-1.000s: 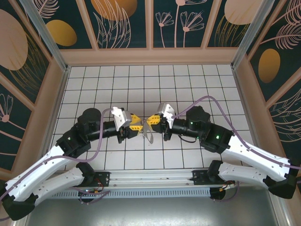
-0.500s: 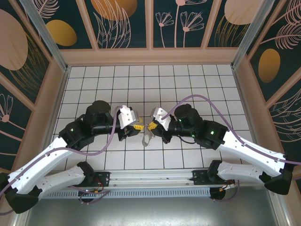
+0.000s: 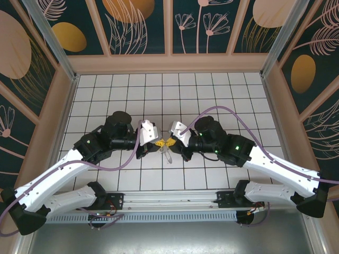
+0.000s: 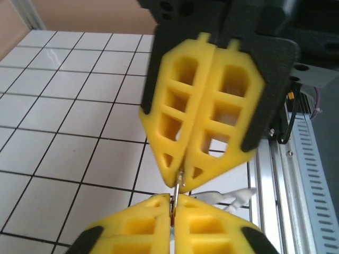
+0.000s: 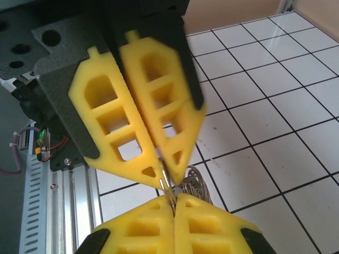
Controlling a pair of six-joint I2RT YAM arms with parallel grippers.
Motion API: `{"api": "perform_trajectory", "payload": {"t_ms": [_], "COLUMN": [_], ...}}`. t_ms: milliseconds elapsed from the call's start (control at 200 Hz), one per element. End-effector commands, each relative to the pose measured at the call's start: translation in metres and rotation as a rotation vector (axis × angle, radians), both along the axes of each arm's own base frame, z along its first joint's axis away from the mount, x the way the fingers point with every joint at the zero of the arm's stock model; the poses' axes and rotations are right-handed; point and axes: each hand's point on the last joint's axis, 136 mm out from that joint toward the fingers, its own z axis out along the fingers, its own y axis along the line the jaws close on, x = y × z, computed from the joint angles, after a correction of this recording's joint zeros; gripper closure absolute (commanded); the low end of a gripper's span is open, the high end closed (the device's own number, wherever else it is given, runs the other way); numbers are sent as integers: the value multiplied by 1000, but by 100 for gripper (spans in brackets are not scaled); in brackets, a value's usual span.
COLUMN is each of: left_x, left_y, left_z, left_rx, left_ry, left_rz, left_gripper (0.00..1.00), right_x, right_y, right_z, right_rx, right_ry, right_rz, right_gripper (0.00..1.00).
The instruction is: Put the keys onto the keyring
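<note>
My two grippers meet tip to tip above the middle of the tiled floor. The left gripper (image 3: 158, 143) (image 4: 173, 206) is shut, with a thin strip of wire pinched in the seam of its yellow fingers. The right gripper (image 3: 171, 142) (image 5: 174, 205) is shut on the same wire from the other side. That wire is the keyring (image 5: 166, 186) (image 4: 179, 182), bridging the small gap between the tips. A bunch of plain metal keys (image 5: 197, 185) (image 3: 167, 154) strung on it hangs just below the tips. The loose keys named in the task are hidden.
The aluminium rail (image 3: 169, 201) with the arm bases runs along the near edge. Tan walls (image 3: 169, 62) close the white tiled floor (image 3: 212, 95) at the back and sides. Purple cables (image 3: 222, 110) loop over both forearms.
The left arm has come in towards the right gripper and its fingers have shut on the wire. The right gripper has stayed shut and moved slightly down.
</note>
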Motion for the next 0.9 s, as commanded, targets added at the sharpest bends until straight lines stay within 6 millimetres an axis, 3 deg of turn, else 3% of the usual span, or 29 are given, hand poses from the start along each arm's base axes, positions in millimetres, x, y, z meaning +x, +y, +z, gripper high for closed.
{"api": "perform_trajectory", "payload": {"t_ms": [0,205,270,896], "left_x": [-3,-8,-11,-25], "left_y": [-6,-1,0,2], "left_z": [14,35,42,56], "left_rx": [-49,-192,-230,-389], "left_ry": [-14,-61,-65,-26], "left_rz": [-36,-7,-7,-40], "left_gripper": [100,100,100,100], "right_x": [-4,-3,-3,-7], "right_y": [7,3,1,-9], "right_z": [17,11,12,6], "right_rx": [50,56,75,101], "right_ry": [-24,-4,0,28], "right_rz": [39,12,-4,-35], "right_gripper": [100,100,95,85]}}
